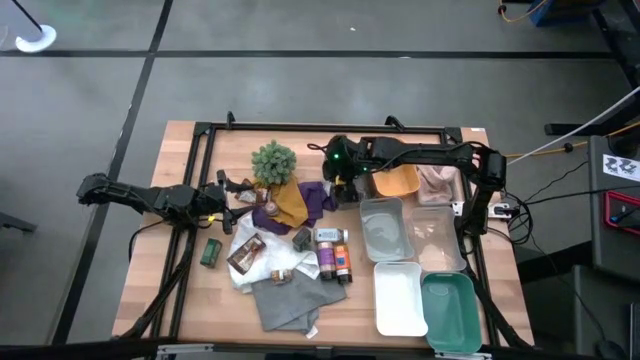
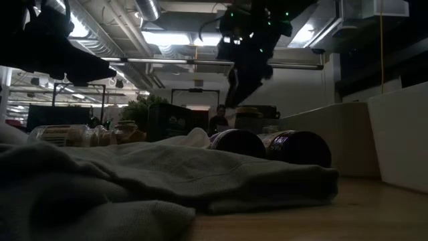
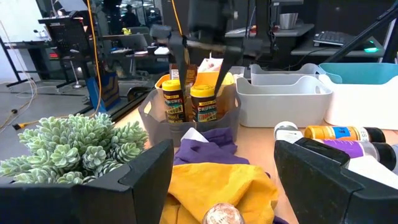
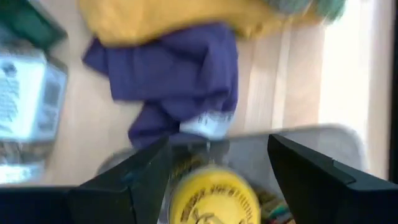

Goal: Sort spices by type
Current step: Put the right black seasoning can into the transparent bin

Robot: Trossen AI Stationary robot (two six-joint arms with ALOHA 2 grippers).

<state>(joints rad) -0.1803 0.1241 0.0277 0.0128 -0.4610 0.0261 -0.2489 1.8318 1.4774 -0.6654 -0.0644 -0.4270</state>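
My right gripper [image 1: 345, 188] hangs open over a small grey tub [image 3: 149, 109] at the table's far middle. Two yellow-topped tins [image 3: 202, 102] stand upright in the tub. One tin's yellow top [image 4: 211, 199] lies below and between my right fingers, which stand apart from it. My left gripper [image 1: 226, 192] is open and empty at the left, level with the table, pointing at the plant [image 1: 273, 162] and the cloths. Other spices lie loose near the table's middle: a green tin [image 1: 210, 252], a brown foil packet [image 1: 246, 254] and short bottles [image 1: 335, 250].
Mustard and purple cloths [image 1: 292, 203] lie between the two grippers, with a grey cloth [image 1: 285, 295] nearer the front. Grey trays [image 1: 382, 228], a white tray [image 1: 398, 298] and a teal tray [image 1: 450, 310] stand along the right side. A black frame [image 1: 300, 128] rims the table.
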